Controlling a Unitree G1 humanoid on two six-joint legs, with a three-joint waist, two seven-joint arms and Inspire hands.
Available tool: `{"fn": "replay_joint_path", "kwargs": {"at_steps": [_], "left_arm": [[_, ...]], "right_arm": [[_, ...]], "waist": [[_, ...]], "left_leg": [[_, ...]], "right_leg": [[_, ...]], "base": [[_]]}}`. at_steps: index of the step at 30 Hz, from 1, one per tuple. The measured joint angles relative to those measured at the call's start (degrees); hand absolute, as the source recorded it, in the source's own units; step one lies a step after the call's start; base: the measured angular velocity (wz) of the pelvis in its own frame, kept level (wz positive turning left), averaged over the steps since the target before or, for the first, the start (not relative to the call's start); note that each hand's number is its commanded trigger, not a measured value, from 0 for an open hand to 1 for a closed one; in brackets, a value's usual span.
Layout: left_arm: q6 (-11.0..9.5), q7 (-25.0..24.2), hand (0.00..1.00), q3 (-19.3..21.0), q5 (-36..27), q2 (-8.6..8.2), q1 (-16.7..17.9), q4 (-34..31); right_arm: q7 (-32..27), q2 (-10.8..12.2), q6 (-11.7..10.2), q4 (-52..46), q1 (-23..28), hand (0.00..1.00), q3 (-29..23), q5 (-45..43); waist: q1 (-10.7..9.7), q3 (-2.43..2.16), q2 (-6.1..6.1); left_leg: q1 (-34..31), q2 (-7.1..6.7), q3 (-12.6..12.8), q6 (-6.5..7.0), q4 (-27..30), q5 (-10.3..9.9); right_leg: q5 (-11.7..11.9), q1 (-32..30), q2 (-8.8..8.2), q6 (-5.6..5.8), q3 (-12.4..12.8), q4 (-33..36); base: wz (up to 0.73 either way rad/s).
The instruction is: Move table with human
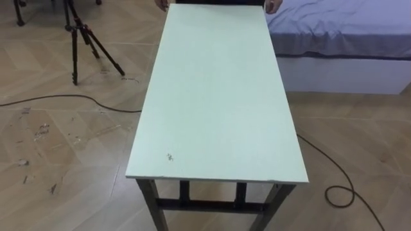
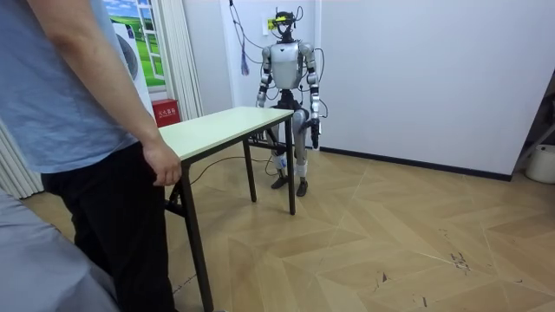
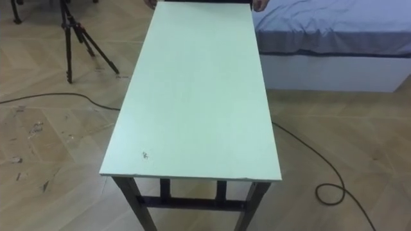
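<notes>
The long table (image 1: 218, 96) points away from the robot; a person's hands hang beside its far end. The robot's left hand (image 2: 314, 130) hangs free, and I cannot tell how open it is.

Pale green table (image 1: 218, 96), black legs (image 1: 151, 200)

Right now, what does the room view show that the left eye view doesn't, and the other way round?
Room view: the robot standing at the table's far end, its left hand hanging by its side. Left eye view: a tripod on the floor and a small mark on the table top. Both: the pale table with a person's hand at one end.
</notes>
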Motion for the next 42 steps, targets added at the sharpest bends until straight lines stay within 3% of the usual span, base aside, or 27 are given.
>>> {"fn": "replay_joint_path", "kwargs": {"at_steps": [4,5,9,13,18,22,25,32,35,42], "left_arm": [[0.2,-3.4,0.0,-5.4,-11.6,0.02,3.1,-7.4],[0.0,-3.6,0.0,-6.1,-12.1,0.19,3.4,-8.4],[0.2,-4.3,0.0,-11.6,-17.6,2.73,5.2,-13.7],[0.1,-4.3,0.0,-14.0,-23.4,3.84,6.2,-20.4],[-0.2,-4.3,0.0,-18.5,-30.5,2.82,3.6,-31.2],[-0.1,-4.3,0.0,-19.0,-31.5,2.73,2.2,-36.8],[-0.1,-4.3,0.0,-19.1,-31.8,2.85,2.0,-37.6],[0.0,-4.2,0.0,-19.4,-31.7,4.16,1.8,-38.7],[0.1,-4.2,0.0,-18.9,-31.2,5.31,1.4,-41.8],[1.6,-3.9,0.0,-17.2,-30.8,6.09,0.6,-42.4]], "right_arm": [[2.2,0.9,0.3,-7.2,2.7,0.0,0.2,6.3],[2.5,0.9,0.7,-8.5,3.2,0.0,0.2,7.1],[3.8,0.4,1.3,-17.4,6.0,0.0,3.0,13.9],[6.3,0.5,1.2,-22.3,5.2,0.0,6.5,15.9],[7.2,0.5,1.2,-27.4,5.0,0.0,9.3,18.8],[7.3,-0.3,1.2,-31.8,5.1,0.0,9.4,19.9],[7.3,-1.2,1.2,-32.4,4.8,0.0,9.8,19.9],[7.1,-1.5,1.1,-32.7,3.6,0.0,10.4,19.6],[7.0,-1.9,1.2,-35.8,3.4,0.0,10.8,19.6],[6.0,-2.2,2.5,-36.3,3.4,0.0,10.9,21.9]], "waist": [[-0.2,-0.04,0.25],[-0.2,-0.07,0.25],[-0.6,-0.14,0.8],[-1.6,0.08,1.19],[-2.1,0.15,1.4],[-2.5,0.27,1.26],[-2.6,0.22,1.34],[-2.9,0.58,0.67],[-3.1,0.47,0.25],[-2.6,0.43,0.2]], "left_leg": [[-0.5,-0.04,0.0,0.15,0.0,-0.1],[-0.7,-0.05,-0.1,0.15,0.0,-0.1],[-0.9,-0.05,-0.1,0.15,0.5,-0.1],[-1.0,0.04,-0.1,0.19,0.7,-0.1],[-1.6,-0.08,-0.1,0.4,0.9,-0.2],[-1.0,-0.02,0.2,0.4,0.7,-0.2],[-0.7,-0.02,0.3,0.39,0.5,-0.2],[-1.0,-0.07,0.2,0.39,0.7,-0.2],[-1.3,-0.05,0.2,0.4,0.7,-0.2],[-0.7,-0.03,1.1,0.4,0.3,-0.2]], "right_leg": [[0.0,-0.3,-0.06,0.03,-0.1,0.1],[0.0,-0.4,-0.07,0.03,-0.1,0.1],[0.0,-0.5,-0.09,0.03,-0.1,0.3],[0.0,-1.1,-0.17,0.03,-0.2,1.0],[0.0,-1.2,-0.53,0.08,-0.9,1.1],[0.0,-1.2,-0.31,0.08,-0.4,1.1],[0.0,-1.2,-0.23,0.08,-0.1,1.1],[0.0,-1.8,-0.33,0.08,0.1,1.1],[0.0,-2.1,-0.31,0.08,0.1,1.2],[0.0,-2.0,-0.33,0.08,0.2,1.1]], "base": [[0.02],[0.0],[0.0],[0.0],[0.01],[-0.07],[-0.06],[0.0],[0.0],[-0.05]]}}
